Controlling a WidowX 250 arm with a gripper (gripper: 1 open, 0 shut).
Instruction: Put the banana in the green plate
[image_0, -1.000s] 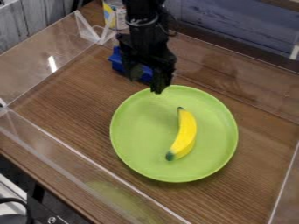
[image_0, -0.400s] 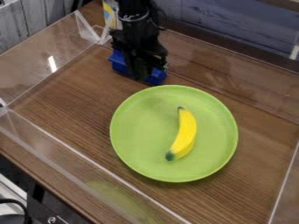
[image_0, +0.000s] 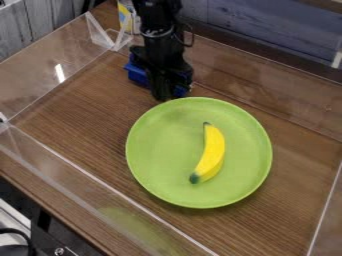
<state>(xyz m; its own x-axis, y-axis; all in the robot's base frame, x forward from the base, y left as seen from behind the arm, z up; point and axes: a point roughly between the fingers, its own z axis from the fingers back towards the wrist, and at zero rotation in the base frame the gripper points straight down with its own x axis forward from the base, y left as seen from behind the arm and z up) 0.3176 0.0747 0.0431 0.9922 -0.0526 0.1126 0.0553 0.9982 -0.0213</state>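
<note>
The yellow banana (image_0: 210, 152) lies inside the green plate (image_0: 158, 150), right of its middle, with its dark tip toward the near rim. My gripper (image_0: 167, 92) points straight down just beyond the plate's far-left rim, well away from the banana. Its fingers are drawn together low in front of a blue block (image_0: 138, 72). The block's right part is hidden behind the fingers.
The plate sits on a brown wooden tabletop (image_0: 80, 125) enclosed by clear plastic walls (image_0: 40, 75) on the left, front and right. A yellow and white object (image_0: 123, 15) stands behind the arm at the back.
The gripper moved left off the plate's rim, sank down in front of the blue block, and its fingers went from wide open to shut. Banana and plate stayed put.
</note>
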